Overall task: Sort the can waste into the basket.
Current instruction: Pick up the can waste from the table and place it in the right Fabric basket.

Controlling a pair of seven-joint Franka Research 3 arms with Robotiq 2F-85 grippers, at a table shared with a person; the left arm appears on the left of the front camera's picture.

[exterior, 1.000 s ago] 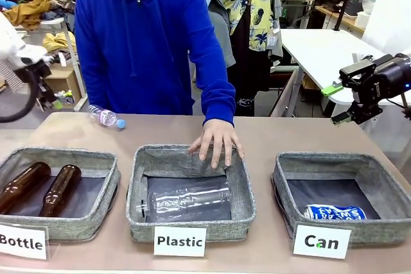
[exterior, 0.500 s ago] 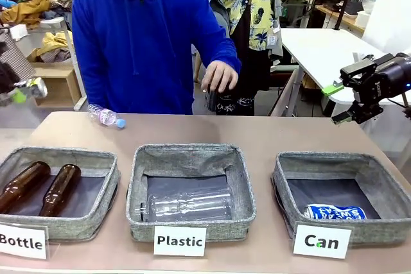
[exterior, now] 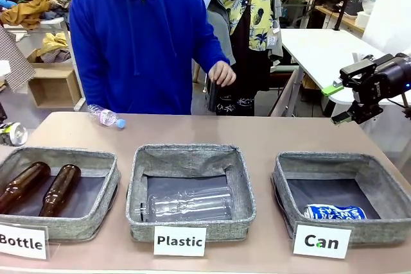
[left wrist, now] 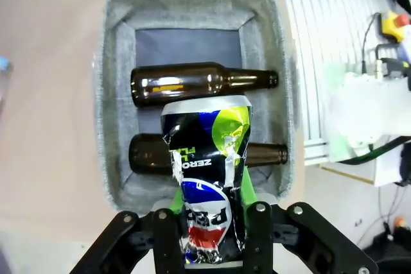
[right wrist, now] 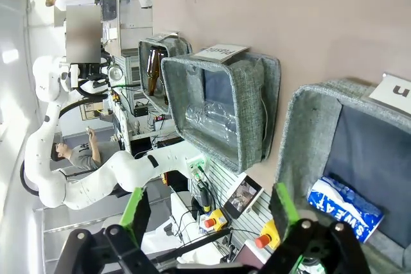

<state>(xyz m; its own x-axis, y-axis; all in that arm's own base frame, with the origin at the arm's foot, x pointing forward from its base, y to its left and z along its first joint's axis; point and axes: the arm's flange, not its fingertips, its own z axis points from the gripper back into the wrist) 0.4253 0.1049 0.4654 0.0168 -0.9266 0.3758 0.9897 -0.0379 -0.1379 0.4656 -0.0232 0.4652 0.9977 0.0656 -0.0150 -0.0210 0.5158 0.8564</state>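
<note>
Grip clenched on crushed can (left wrist: 209,171) by left gripper (left wrist: 210,198) over Bottle basket (left wrist: 115,94) at 9 o'clock, likely bound for Can basket (exterior: 372,165) at 3 o'clock holding blue can (exterior: 334,212); right gripper (exterior: 336,104) released, idle at 2 o'clock.

I count three grey baskets (exterior: 61,153) (exterior: 191,152) (exterior: 340,157) and three white cards (exterior: 22,242) (exterior: 180,241) (exterior: 321,241) along the table's (exterior: 270,134) near edge. I also count two brown glass bottles (exterior: 22,184) (exterior: 61,189), two clear plastic bottles (exterior: 186,205) (exterior: 104,117) and two cans: a blue can (exterior: 334,212) and a crushed can (left wrist: 209,178).

Can basket (exterior: 334,156) open from above, blue can (exterior: 334,212) at front edge; person's hand (exterior: 221,74) beyond table's (exterior: 270,133) far edge.
</note>
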